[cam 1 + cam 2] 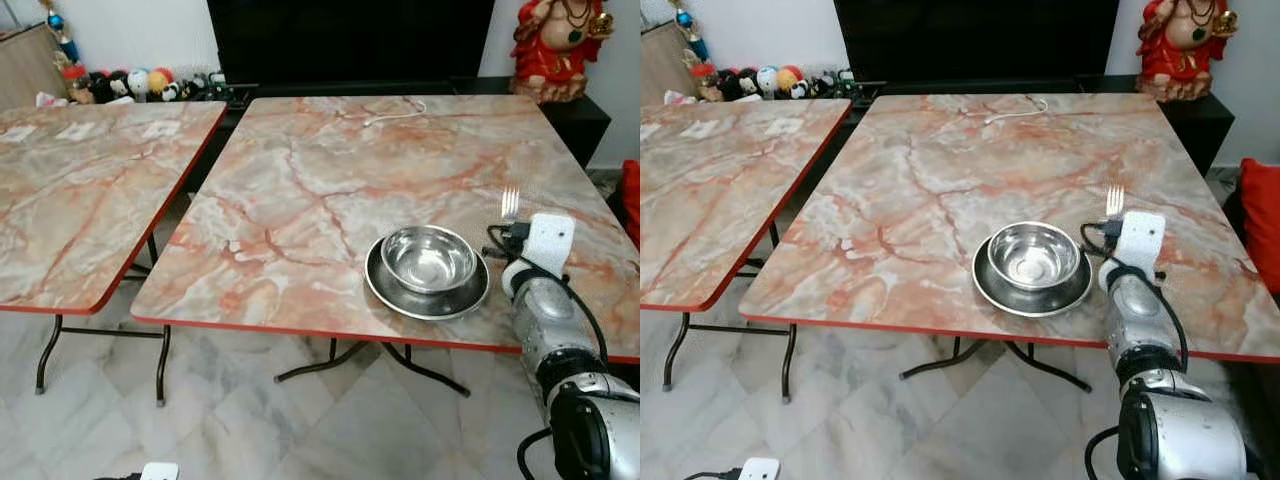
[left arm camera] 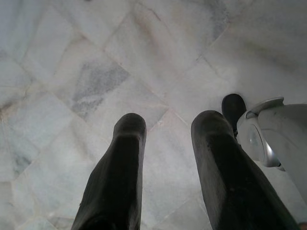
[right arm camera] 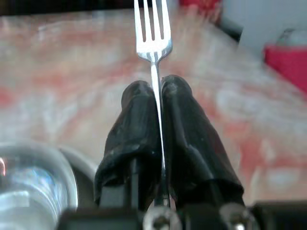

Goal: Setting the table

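Note:
A steel bowl (image 1: 428, 257) sits inside a steel plate (image 1: 382, 281) near the front edge of the marble-patterned table (image 1: 330, 180). Just right of them my right gripper (image 3: 156, 91) is shut on a silver fork (image 3: 152, 28), whose tines (image 1: 510, 202) point away over the tabletop. In the right wrist view the fork's handle is pinched between the two black fingers (image 3: 136, 120), with the bowl's rim (image 3: 33, 182) beside them. My left gripper (image 2: 168, 129) hangs open over the marble floor with nothing between its fingers.
A second marble-patterned table (image 1: 80, 190) stands to the left with a gap between. A white cable (image 1: 395, 112) lies at the far edge of the main table. A red statue (image 1: 555, 45) and a row of small toys (image 1: 140, 82) stand at the back.

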`<state>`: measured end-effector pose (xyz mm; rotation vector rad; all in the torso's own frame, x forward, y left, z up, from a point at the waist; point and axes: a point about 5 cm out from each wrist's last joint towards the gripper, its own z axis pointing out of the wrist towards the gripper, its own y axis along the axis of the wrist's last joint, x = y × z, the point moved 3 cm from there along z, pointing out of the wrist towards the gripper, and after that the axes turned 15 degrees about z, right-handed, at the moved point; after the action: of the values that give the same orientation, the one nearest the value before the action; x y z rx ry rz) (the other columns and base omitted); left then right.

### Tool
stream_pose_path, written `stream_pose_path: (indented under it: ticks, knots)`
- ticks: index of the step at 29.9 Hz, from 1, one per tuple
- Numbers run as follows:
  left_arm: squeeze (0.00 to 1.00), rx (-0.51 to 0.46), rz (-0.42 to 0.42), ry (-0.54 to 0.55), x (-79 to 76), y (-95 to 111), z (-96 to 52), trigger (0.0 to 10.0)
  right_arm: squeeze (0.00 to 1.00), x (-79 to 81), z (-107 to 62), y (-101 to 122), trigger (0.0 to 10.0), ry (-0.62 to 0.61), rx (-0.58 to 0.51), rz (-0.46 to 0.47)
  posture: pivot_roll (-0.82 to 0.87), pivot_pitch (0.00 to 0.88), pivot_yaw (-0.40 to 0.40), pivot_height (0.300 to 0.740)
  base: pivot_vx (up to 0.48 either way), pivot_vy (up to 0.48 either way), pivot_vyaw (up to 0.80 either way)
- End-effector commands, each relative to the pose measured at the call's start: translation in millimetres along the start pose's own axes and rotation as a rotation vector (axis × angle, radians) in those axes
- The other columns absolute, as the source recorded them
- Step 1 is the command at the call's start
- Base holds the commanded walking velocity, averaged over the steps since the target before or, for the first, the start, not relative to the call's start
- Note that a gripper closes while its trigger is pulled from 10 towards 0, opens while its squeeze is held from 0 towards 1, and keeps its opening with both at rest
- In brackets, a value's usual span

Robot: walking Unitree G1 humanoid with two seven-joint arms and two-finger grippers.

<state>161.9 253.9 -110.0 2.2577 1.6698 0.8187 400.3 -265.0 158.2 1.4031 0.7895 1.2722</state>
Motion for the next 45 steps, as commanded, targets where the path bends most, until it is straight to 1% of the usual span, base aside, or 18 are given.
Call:
stream_pose_path:
  ticks: [1, 2, 4, 7, 13, 18, 27, 34, 37, 39, 41, 45]
  knots:
    - [0.0, -0.001, -0.015, 0.003, 0.1, -1.8, -0.6, 10.0, 0.0, -6.2, -3.0, 7.7, 10.0, -0.011, -0.062, -0.009, -0.07, 0.0, 0.08, 0.74, 0.0, 0.0, 0.0]
    - [0.0, -0.001, -0.015, 0.003, 0.1, -1.8, -0.6, 10.0, 0.0, -6.2, -3.0, 7.7, 10.0, -0.011, -0.062, -0.009, -0.07, 0.0, 0.08, 0.74, 0.0, 0.0, 0.0]
    - [0.0, -0.002, -0.021, 0.0, -1.7, -1.1, -0.3, 10.0, 0.0, -7.0, -12.0, 13.0, 10.0, 0.032, -0.134, -0.055, -0.07, 0.0, 0.077, 0.74, 0.0, 0.0, 0.0]
    - [0.0, 0.0, -0.022, -0.003, -2.3, -1.7, -0.4, 10.0, 0.0, -8.8, -18.0, 17.4, 10.0, 0.054, -0.173, -0.093, -0.09, 0.0, 0.082, 0.74, 0.0, 0.0, 0.0]
    - [0.0, 0.003, -0.02, -0.006, -2.7, -3.1, -0.7, 10.0, 0.0, -10.1, -23.7, 23.5, 10.0, 0.061, -0.208, -0.078, -0.09, 0.0, 0.081, 0.74, 0.0, 0.0, 0.0]
    - [0.0, 0.002, -0.024, -0.007, -2.7, -3.5, -0.9, 10.0, 0.0, -3.6, -25.1, 24.3, 10.0, 0.079, -0.207, -0.082, -0.09, 0.0, 0.074, 0.74, 0.049, 0.0, 0.0]
    - [0.0, 0.007, -0.026, -0.005, -3.1, -5.3, -1.3, 10.0, 0.0, -2.3, -27.2, 21.5, 10.0, 0.072, -0.19, -0.077, -0.09, 0.0, 0.076, 0.74, 0.263, 0.0, 0.0]
    - [0.0, 0.006, -0.025, -0.007, -6.1, -1.1, 0.1, 10.0, 0.0, -3.3, -26.9, 24.4, 10.0, 0.062, -0.194, -0.08, -0.09, 0.0, 0.077, 0.74, 0.288, 0.0, 0.0]
    - [0.0, 0.015, -0.019, -0.007, -5.2, -2.0, 0.1, 10.0, 0.0, -3.9, -26.9, 25.6, 10.0, 0.061, -0.198, -0.068, -0.09, 0.0, 0.075, 0.74, 0.0, 0.0, 0.0]
    - [0.0, 0.014, -0.014, -0.015, -5.5, -2.3, 0.0, 10.0, 0.0, -5.7, -26.8, 25.2, 10.0, 0.052, -0.194, -0.077, -0.09, 0.0, 0.075, 0.74, 0.0, 0.0, 0.0]
    - [0.0, 0.018, -0.024, -0.006, -3.0, -5.5, -0.9, 10.0, 0.0, -8.0, -26.9, 25.4, 10.0, 0.042, -0.195, -0.074, -0.09, 0.0, 0.073, 0.74, 0.0, 0.0, 0.0]
    - [0.0, 0.023, -0.025, -0.007, -3.1, -8.4, -1.7, 10.0, 0.0, -8.9, -27.1, 25.1, 10.0, 0.04, -0.19, -0.078, -0.1, 0.0, 0.071, 0.74, 0.0, 0.0, 0.0]
